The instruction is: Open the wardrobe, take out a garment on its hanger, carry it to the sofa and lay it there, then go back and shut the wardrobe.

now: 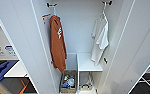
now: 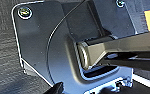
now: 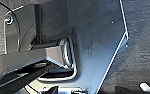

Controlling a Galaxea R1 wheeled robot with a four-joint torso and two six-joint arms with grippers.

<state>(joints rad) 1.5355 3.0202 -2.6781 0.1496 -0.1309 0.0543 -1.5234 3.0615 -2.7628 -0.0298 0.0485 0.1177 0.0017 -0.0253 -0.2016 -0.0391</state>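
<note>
Okay, we see the wardrobe (image 1: 77,32) open, white garment (image 1: 100,40) hanging lengthwise on its hanger (image 1: 103,15) at upper right of the frame; gripper states we can't tell.

At about ten o'clock in the head view we saw a rust-orange garment (image 1: 58,42) with a small white mark hanging limp from a dark hook fitting (image 1: 51,4). Below it, near six o'clock, stood a woven basket (image 1: 68,82) holding a jumble of blue and white items we could not tell apart. Just beside it, toward five o'clock, sat a second, paler basket (image 1: 86,86). Far out at eight o'clock lay a blue shape (image 1: 1,70) against a white surface (image 1: 17,70).
</note>
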